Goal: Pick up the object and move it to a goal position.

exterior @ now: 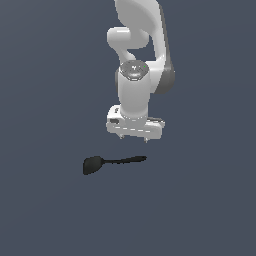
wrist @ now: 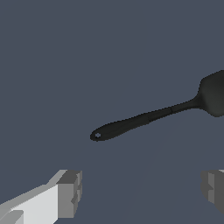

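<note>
The object, a small black spatula, lies flat on the dark grey floor, its broad head toward the exterior view's left and its thin handle pointing right. My gripper hangs above the handle's end, a short gap over it, touching nothing. In the wrist view the spatula lies beyond the two fingertips, which stand wide apart. My gripper is open and holds nothing.
Behind and above the gripper rises the white arm. A plain dark grey floor spreads all around the spatula.
</note>
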`<state>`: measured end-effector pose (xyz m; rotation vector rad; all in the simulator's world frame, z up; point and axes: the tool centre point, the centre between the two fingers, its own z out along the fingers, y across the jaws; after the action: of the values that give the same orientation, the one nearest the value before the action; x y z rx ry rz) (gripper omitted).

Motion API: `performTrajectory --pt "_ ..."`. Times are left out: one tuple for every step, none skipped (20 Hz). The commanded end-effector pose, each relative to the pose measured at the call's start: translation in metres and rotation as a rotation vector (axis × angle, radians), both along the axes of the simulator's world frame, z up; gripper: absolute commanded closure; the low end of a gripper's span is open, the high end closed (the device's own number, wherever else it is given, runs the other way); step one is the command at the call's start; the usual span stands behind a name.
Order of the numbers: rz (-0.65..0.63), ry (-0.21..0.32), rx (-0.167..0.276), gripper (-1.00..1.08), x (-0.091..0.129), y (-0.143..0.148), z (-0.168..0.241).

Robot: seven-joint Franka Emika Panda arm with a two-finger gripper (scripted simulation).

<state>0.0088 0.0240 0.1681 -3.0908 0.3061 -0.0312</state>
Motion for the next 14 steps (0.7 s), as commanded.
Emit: performTrajectory --pt "-0.070 0.005 0.003 -0.92 0.002 -0.005 -0.006" --pt "-0.101 0.007 0.004 -0.92 0.003 -0.007 -0.009" --pt "-0.134 0.009 0.005 -0.92 0.004 -0.009 -0.012" --pt "-0.166 0.011 0.006 -0.92 0.005 -0.011 -0.015" --pt "-0.199 0.013 0.007 -0.92 0.006 -0.014 -0.017" --pt "-0.232 0.016 0.007 -0.92 0.007 -0.016 -0.020" --pt "-0.264 0.018 0.008 -0.92 0.008 -0.018 -0.023" --pt "-0.297 0.020 0.008 -0.92 0.008 -0.020 -0.026" --pt "-0.329 0.022 0.009 -0.92 0.009 -0.023 -0.029" --pt "-0.362 0.023 0.009 -0.92 0.010 -0.025 -0.032" --pt "-0.394 0.025 0.009 -0.92 0.011 -0.027 -0.035" --pt "-0.427 0.027 0.009 -0.92 0.012 -0.030 -0.037" --pt "-0.459 0.029 0.009 -0.92 0.012 -0.032 -0.040" --pt "-0.492 0.030 0.009 -0.92 0.013 -0.035 -0.043"
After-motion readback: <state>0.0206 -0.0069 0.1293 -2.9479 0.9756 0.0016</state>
